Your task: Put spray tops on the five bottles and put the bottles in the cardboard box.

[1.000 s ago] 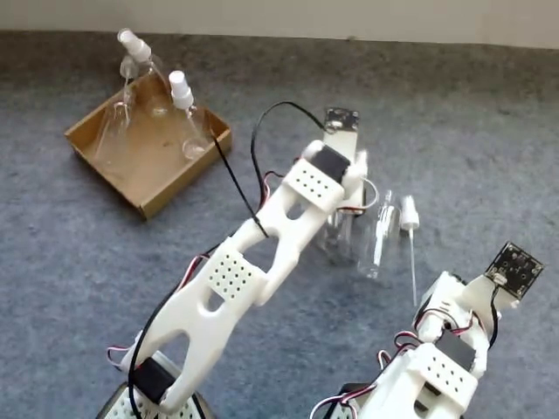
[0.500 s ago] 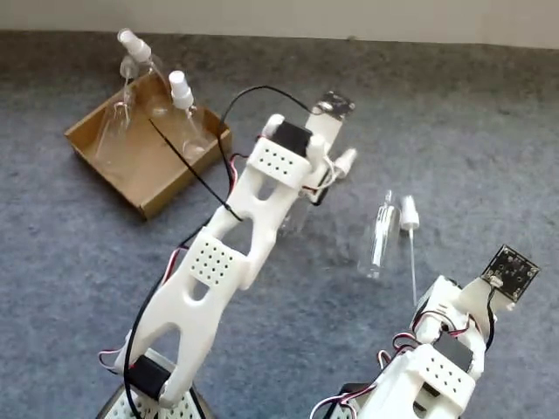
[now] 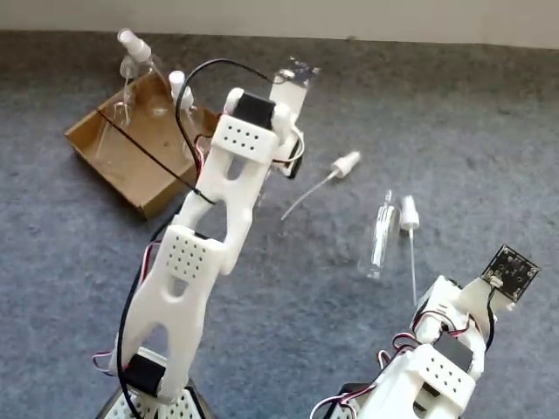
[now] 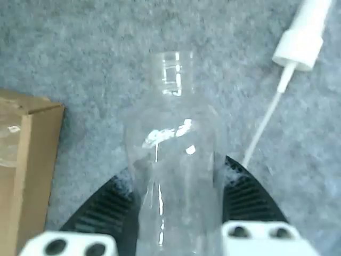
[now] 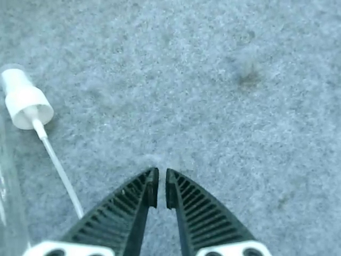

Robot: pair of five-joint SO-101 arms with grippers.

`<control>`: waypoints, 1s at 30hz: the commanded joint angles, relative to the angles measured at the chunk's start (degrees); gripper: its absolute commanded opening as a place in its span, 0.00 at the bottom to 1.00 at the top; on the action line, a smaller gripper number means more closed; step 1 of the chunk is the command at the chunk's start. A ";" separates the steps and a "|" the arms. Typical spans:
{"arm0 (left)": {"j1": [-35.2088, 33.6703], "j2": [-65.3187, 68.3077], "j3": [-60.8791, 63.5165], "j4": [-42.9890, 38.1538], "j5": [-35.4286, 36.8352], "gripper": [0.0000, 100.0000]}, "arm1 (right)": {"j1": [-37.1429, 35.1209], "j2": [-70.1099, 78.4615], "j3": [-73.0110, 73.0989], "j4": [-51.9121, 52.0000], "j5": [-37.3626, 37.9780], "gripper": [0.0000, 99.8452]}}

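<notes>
Left pincer [image 4: 176,178] is pinching a clear bottle [image 4: 170,133] around its body, one black finger on each side. Room-wise, the corner of the cardboard box [image 4: 29,160] sits just off one side of the bottle with a strip of grey desk [image 4: 85,53] between. A loose spray top [image 4: 303,37] lies on the other side, its thin dip tube running back toward the pincer (close, but apart from the bottle as far as I can tell). Ahead of the neck it's open carpet-like cover.

The bottle itself has no top on, just a bare threaded neck pointing away from the wrist. It's see-through with a few bright glints.

From the high view the left arm [image 3: 227,201] stretches up beside the box, and three capped bottles [image 3: 179,87] lean inside it. Farther right a second bottle [image 3: 377,236] lies flat with a second spray top [image 3: 409,214] just beside it. The right pincer [image 5: 161,188] is pressed together with nothing in it, over bare desk near that top.

Versus a second ago: the left arm was over the middle of the desk. Now it's swung toward the box with the bottle, leaving the loose top uncovered. The right arm [image 3: 445,367] hasn't budged.
</notes>
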State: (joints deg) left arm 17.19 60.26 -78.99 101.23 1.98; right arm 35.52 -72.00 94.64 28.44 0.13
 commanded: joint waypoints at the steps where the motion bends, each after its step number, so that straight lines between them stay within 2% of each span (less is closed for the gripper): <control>1: 0.75 -14.99 15.25 0.79 -1.32 0.03 | -0.66 -0.75 -0.48 -1.54 0.70 0.03; 8: 0.75 -35.56 34.95 0.62 -11.87 0.03 | -0.66 -0.75 -0.48 -1.54 0.70 0.03; 16: 0.48 -58.42 54.29 0.53 -12.57 0.03 | -0.66 -0.75 -0.48 -1.54 0.70 0.03; 21: 0.22 -66.24 67.74 0.44 -12.75 0.03 | -0.75 -0.75 -0.48 -1.54 0.70 0.03; 23: -0.57 -67.30 72.84 -0.18 -14.86 0.03 | -0.75 -0.75 -0.48 -1.54 0.70 0.03; 27: -6.37 -67.65 81.45 -8.18 -25.14 0.03 | -0.75 -0.75 -0.48 -1.54 0.70 0.03; 30: -10.86 -67.56 87.34 -15.65 -29.71 0.03 | -0.75 -0.75 -0.48 -1.54 0.70 0.03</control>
State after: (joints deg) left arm 11.91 -4.44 2.95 94.73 -21.41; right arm 35.52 -72.00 94.64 28.44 0.13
